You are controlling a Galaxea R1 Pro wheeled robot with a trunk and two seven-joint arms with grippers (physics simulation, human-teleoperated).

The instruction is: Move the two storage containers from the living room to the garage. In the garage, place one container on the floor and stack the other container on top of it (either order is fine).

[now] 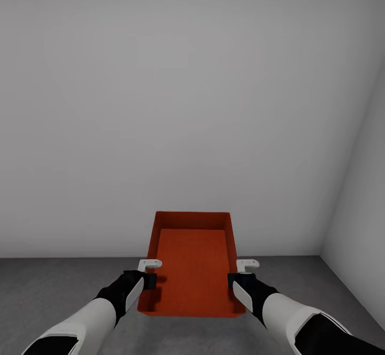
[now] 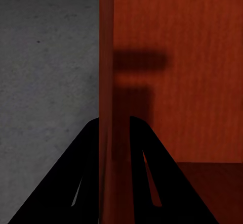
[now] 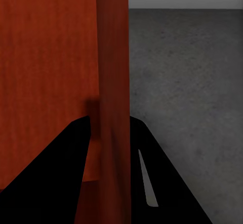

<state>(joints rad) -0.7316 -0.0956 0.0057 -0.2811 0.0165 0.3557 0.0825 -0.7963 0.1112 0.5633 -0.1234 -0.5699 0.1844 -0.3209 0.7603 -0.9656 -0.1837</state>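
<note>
Left hand (image 1: 150, 280) is clamped on the left wall of the storage container (image 1: 192, 269), one finger inside and one outside; right hand (image 1: 235, 280) pinches the right wall the same way. The orange-red bin hangs level between both arms above the grey floor (image 1: 64, 285), facing a white wall (image 1: 187, 103), probably the garage corner.
</note>
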